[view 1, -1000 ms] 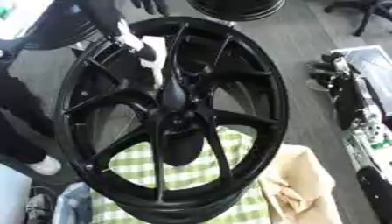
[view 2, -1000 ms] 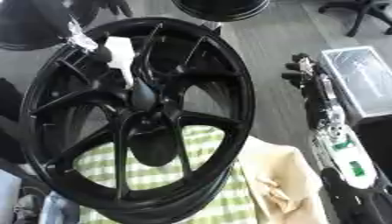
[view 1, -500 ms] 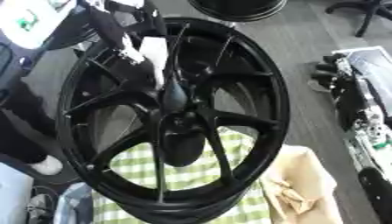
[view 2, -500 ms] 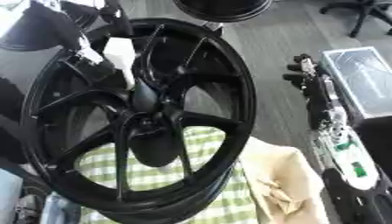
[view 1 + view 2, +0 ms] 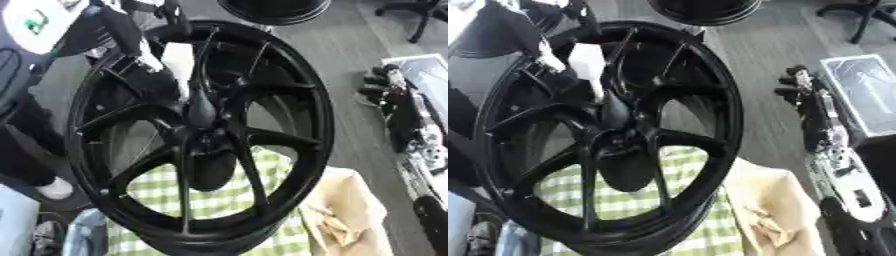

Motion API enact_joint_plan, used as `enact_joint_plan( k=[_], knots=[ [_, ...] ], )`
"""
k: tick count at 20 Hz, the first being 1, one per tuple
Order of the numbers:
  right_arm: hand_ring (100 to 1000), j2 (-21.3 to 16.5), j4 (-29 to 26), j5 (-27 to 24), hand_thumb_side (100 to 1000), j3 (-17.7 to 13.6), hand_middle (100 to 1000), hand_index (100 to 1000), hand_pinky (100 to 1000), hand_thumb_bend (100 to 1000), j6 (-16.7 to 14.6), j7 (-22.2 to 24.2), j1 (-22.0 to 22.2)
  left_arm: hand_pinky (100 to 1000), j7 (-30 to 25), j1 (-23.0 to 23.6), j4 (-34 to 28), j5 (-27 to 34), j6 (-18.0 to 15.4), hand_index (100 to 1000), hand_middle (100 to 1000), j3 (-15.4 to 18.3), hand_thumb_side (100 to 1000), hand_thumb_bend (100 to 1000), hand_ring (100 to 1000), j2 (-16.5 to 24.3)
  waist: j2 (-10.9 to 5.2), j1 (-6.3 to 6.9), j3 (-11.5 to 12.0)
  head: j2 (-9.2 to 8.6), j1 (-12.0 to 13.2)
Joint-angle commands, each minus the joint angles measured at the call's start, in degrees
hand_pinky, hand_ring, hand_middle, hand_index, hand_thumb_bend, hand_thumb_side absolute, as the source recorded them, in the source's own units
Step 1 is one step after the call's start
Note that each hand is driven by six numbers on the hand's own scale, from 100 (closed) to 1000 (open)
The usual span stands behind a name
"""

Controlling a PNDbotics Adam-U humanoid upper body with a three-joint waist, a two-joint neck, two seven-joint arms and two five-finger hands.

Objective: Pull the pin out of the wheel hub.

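- Grey floor [image 5: 350, 75] lies behind the work; a green-and-white checked cloth [image 5: 210, 202] covers the near surface under the black wheel [image 5: 297, 100], which stands tilted on it.
- At the hub [image 5: 199, 134] a dark cone-shaped pin [image 5: 199, 107] points up toward the far left rim.
- A white piece [image 5: 178, 62] sits just above the pin, at the left hand [image 5: 131, 37], which reaches in from the upper left; whether its fingers clasp anything cannot be told.
- Along the right edge the right hand [image 5: 802, 92] rests, its fingers unclear.
- A beige cloth [image 5: 350, 210] lies at the near right.
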Motion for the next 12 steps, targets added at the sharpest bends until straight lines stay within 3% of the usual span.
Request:
enact_joint_plan(
  k=[1,12],
  knots=[
    [718,-0.91,-0.23,-0.2,795,-0.13,694,804,903,100,0.21,-0.06,-0.8,954,0.01,-1.5,0.26,-0.63,-0.06,875,853,1.38,433,611,910,0.31,-0.77,-0.16,-0.15,-0.94,0.26],
    [718,-0.69,-0.12,-0.22,803,-0.09,691,803,902,100,0.47,-0.32,-1.04,937,0.01,-1.28,2.92,-0.6,0.21,863,829,2.97,428,584,895,-0.24,-0.07,-0.12,-0.47,-1.62,0.5]
  ],
)
